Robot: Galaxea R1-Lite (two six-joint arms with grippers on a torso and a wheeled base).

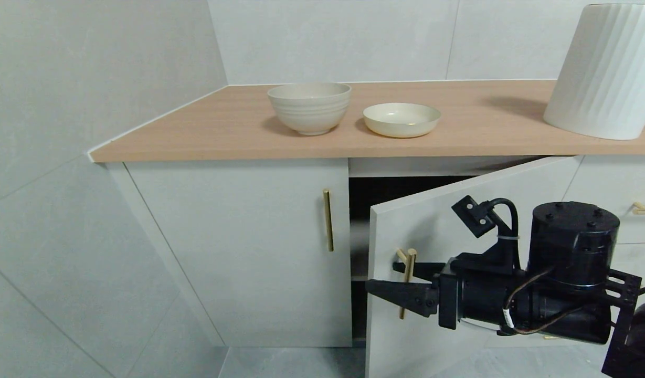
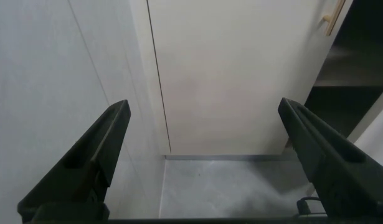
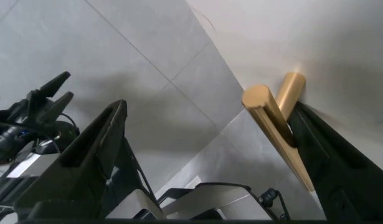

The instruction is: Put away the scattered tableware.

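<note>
A cream bowl (image 1: 309,107) and a shallow cream dish (image 1: 401,119) stand upright, mouths up, near the left end of the wooden countertop (image 1: 212,131), just beside each other but apart, with the dish nearer the right end. Both are round. Below, the right gripper (image 1: 381,276) lies level at the half-open cabinet door (image 1: 432,220), its fingers spread either side of the vertical brass handle (image 1: 408,278). The left gripper (image 2: 203,104), fingers wide apart, faces the closed door (image 2: 235,74) and the floor.
</note>
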